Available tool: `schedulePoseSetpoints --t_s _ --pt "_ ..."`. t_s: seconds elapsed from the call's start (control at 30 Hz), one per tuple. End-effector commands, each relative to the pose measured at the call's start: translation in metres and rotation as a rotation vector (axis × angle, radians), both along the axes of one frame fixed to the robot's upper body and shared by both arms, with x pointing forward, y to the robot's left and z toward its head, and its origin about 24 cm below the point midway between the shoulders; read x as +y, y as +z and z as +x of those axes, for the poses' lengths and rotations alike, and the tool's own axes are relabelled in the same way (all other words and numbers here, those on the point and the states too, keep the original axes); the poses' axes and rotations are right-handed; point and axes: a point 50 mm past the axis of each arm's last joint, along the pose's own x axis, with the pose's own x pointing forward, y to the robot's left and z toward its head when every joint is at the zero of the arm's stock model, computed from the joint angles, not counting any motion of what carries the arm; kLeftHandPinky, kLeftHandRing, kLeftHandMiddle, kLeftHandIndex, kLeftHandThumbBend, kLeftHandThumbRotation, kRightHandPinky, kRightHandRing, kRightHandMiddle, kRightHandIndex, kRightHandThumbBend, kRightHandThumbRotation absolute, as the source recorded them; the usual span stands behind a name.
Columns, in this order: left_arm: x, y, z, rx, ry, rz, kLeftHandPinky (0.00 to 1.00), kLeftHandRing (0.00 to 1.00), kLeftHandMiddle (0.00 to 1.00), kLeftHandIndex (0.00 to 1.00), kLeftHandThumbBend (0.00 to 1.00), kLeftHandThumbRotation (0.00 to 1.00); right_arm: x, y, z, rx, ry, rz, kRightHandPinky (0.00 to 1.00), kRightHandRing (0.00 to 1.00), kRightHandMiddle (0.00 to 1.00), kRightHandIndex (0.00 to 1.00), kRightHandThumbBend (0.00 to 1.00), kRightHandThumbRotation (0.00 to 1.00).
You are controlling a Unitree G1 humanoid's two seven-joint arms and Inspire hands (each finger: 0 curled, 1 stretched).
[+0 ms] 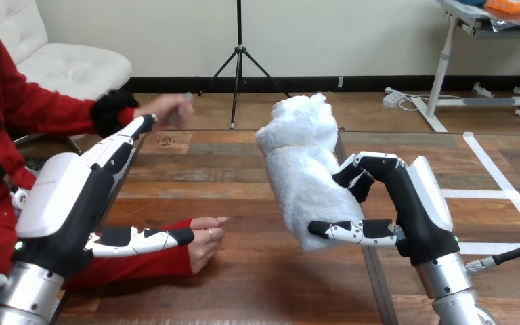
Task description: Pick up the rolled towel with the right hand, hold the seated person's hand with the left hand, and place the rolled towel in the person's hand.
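The right hand (413, 203) was curled round the towel (298, 156), thumb across its lower end, holding it tilted above the table (244, 277). The left hand (61, 196) was open with straight fingers, its thumb along the wrist of the person's hand (206, 240) on the table.

The rolled towel (303, 172) is showing plain white. The right hand (413, 203) and the left hand (71, 196) are wearing black with white shells. The table (257, 284) is showing brown wood grain.

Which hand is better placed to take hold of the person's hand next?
Left. The left hand is open beside the person's hand on the table; the right hand is shut on the towel.
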Motion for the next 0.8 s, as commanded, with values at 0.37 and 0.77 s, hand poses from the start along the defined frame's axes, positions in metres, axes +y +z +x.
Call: schedulePoseSetpoints --t_s 0.37,0.77 --pt "0.0048 0.0161 0.0209 -0.006 -0.048 0.085 0.68 0.78 0.83 0.87 1.0 0.42 0.0077 0.0235 0.0101 -0.138 0.013 0.077 0.28 0.33 0.39 0.38 0.74 0.0" --pt "0.0073 0.0123 0.0253 0.056 -0.075 0.124 0.65 0.74 0.81 0.85 1.0 0.43 0.009 0.0277 0.0087 -0.169 0.029 0.093 0.27 0.32 0.38 0.38 0.74 0.0"
